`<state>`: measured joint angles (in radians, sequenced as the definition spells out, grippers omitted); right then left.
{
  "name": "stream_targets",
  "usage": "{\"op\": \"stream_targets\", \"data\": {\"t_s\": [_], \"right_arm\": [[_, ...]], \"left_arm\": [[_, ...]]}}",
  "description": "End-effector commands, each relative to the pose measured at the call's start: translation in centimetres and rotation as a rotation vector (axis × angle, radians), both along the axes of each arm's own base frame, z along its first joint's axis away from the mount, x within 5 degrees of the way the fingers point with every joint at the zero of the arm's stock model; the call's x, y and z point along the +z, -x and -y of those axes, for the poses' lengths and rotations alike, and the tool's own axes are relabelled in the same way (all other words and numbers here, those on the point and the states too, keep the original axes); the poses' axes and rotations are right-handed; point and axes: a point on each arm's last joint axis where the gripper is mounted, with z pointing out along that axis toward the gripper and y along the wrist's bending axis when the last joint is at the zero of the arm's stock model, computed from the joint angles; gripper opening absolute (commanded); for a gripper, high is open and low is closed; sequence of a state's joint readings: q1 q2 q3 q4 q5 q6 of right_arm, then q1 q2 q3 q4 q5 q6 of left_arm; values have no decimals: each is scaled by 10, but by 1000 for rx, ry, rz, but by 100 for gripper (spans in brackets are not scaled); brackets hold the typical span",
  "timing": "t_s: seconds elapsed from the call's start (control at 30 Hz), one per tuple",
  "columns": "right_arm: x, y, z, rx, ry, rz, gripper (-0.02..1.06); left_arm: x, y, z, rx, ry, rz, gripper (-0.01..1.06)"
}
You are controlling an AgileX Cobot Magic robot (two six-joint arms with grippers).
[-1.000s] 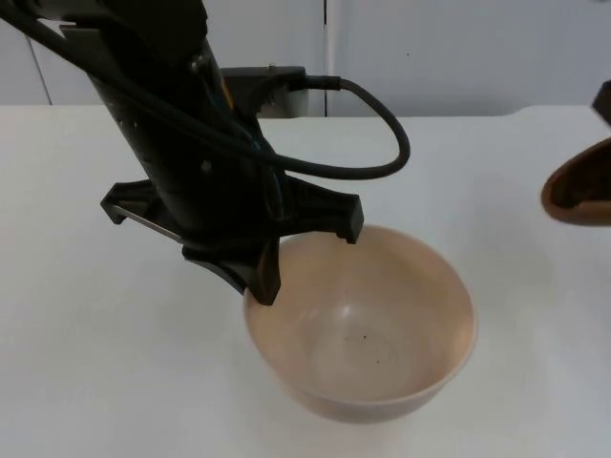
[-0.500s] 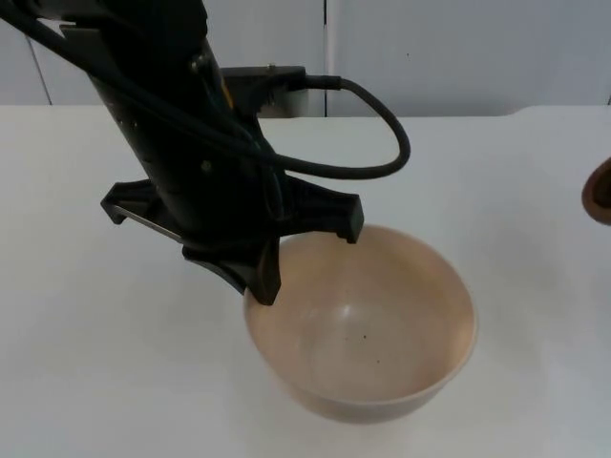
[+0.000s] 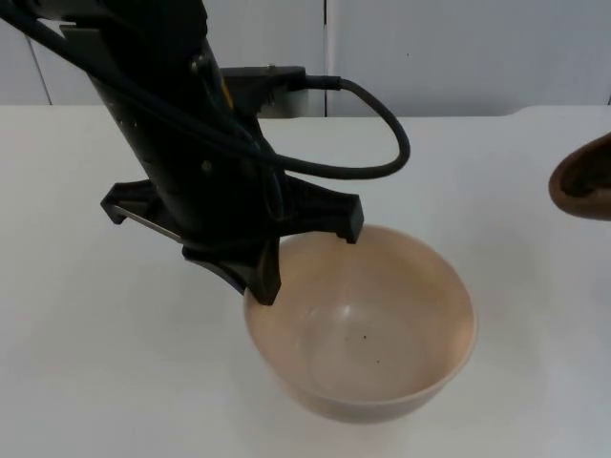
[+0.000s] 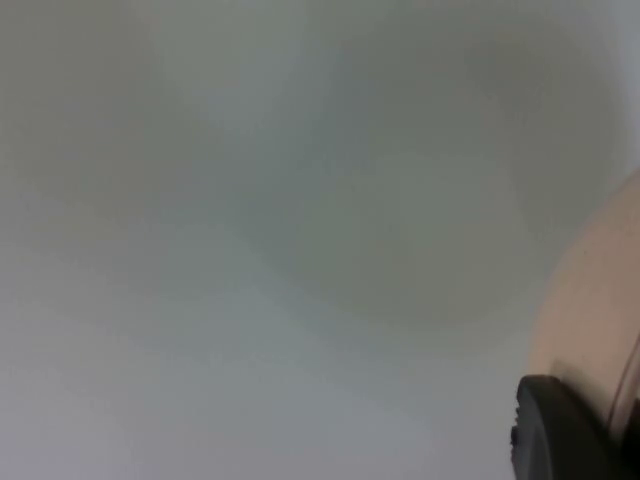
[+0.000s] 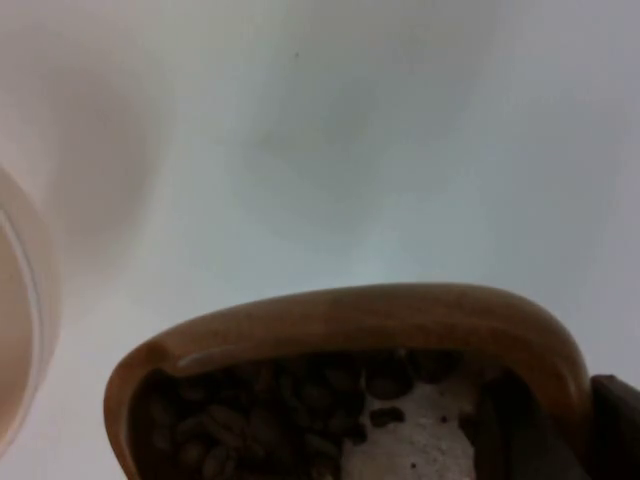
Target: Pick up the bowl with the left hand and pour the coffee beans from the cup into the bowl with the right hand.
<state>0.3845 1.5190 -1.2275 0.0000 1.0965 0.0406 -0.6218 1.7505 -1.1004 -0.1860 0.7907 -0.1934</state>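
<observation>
Cup (image 3: 582,181) mouth toward bowl (image 3: 363,324)

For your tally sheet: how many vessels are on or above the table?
2: the bowl mid-table, held at its rim by the left gripper; the cup of beans at the right edge, in the right gripper.

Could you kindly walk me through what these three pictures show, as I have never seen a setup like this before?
This is a robot with two black arms working at a white table. One picture looks down on the table from a fixed camera; the other two come from cameras on each arm's wrist. The left gripper grips the rim of a beige bowl, which holds almost nothing but a couple of dark specks. In the left wrist view you see one black fingertip against the bowl's wall. At the table's right edge a brown wooden cup comes in. The right wrist view looks straight into it: coffee beans lie inside, not yet poured.
</observation>
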Motion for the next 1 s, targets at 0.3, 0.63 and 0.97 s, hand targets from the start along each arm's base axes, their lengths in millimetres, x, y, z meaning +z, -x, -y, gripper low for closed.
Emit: {"op": "stream_targets", "data": {"t_s": [0.3,0.63,0.97], "right_arm": [[21,1,-53,168,21,10,0],[13,-5,-107,302,83,18,0],[12,1,-125,403,216,104,0]], "left_arm": [[2,1,2,7,20,9,0],[2,1,2,7,20,9,0],[2,1,2,7,20,9,0]]}}
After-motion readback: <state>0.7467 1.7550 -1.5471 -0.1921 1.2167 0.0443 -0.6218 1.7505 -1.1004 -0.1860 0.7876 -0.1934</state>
